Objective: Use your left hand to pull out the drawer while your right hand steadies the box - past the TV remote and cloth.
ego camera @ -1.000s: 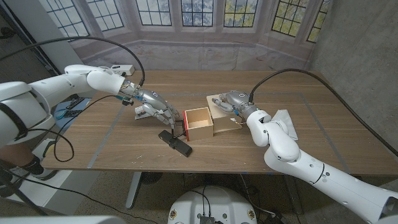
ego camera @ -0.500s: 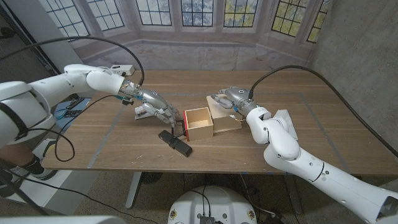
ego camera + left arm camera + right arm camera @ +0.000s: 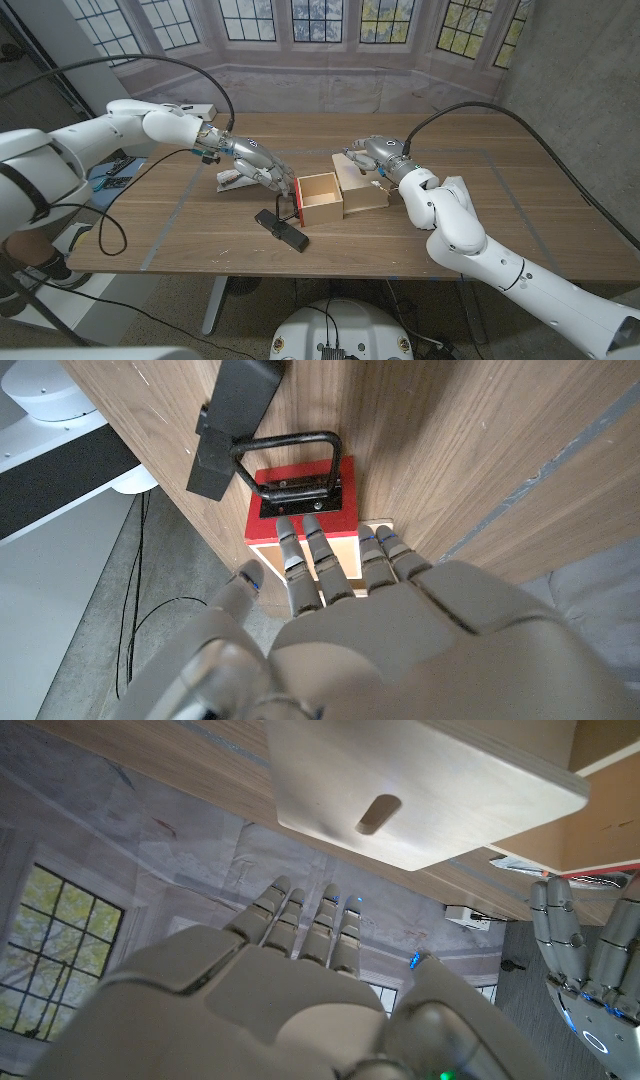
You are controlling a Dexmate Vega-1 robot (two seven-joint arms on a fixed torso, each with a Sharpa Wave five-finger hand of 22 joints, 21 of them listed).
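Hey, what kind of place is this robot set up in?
Probably a staged test room, not a real home: a wooden table stands before a wrinkled printed backdrop of leaded windows, with a grey partition at the side and cables trailing off.

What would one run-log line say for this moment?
drawer: pulled out | left hand: open beside its red front | right hand: open above box | remote: near drawer

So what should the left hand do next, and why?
Probably draw clear of the drawer. It already stands pulled out of the box, its inside open to view, and the left hand holds nothing, its fingers just short of the black handle.
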